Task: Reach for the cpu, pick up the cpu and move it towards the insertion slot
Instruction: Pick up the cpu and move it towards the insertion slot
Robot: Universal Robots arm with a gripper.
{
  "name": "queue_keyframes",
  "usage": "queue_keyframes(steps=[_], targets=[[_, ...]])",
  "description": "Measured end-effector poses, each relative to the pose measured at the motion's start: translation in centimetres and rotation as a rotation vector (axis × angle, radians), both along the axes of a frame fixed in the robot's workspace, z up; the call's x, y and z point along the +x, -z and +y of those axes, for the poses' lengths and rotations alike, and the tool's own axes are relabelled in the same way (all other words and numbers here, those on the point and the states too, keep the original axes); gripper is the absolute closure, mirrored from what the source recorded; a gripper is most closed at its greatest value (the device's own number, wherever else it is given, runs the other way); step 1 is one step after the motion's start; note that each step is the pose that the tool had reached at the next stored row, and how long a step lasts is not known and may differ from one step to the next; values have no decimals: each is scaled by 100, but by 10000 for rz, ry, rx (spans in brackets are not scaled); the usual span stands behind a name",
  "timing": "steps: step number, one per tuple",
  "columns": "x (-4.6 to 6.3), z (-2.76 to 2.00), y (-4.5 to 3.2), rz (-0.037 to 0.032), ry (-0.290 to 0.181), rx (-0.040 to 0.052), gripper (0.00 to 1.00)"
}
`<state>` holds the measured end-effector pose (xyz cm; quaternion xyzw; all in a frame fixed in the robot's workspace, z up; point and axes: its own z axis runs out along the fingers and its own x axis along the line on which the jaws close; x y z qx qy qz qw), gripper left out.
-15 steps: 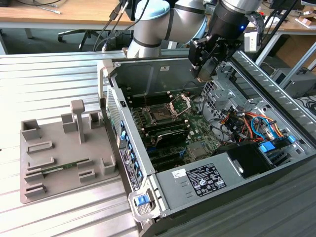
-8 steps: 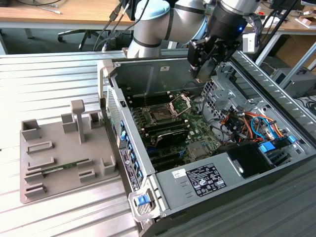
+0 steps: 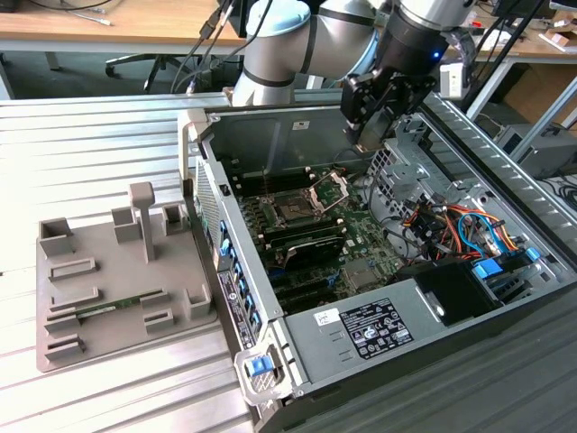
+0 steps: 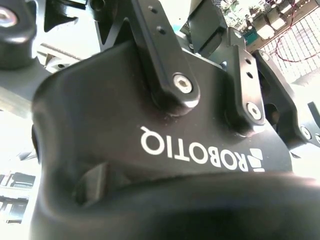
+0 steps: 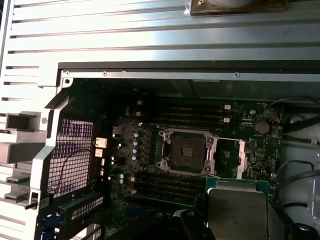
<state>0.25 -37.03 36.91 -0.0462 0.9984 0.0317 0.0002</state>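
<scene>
One gripper (image 3: pixel 362 135) clamped on one cpu (image 5: pixel 236 209), above one insertion slot (image 5: pixel 186 151), one grey tray (image 3: pixel 108 329) aside

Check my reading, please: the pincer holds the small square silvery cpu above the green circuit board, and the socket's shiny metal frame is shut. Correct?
One error. The pincer holds the small square silvery cpu above the green circuit board, but the socket's shiny metal frame is swung open; the first wrist view shows it.

Silver-grey arm (image 3: pixel 315 36) with pale blue joint caps, black hand (image 3: pixel 374 113), seemingly hex-socket screws
</scene>
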Motion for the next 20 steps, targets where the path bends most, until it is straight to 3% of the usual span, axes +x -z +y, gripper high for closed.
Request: queue_keyframes(steps=[20], targets=[[-31,25,112,0,0,0,46]])
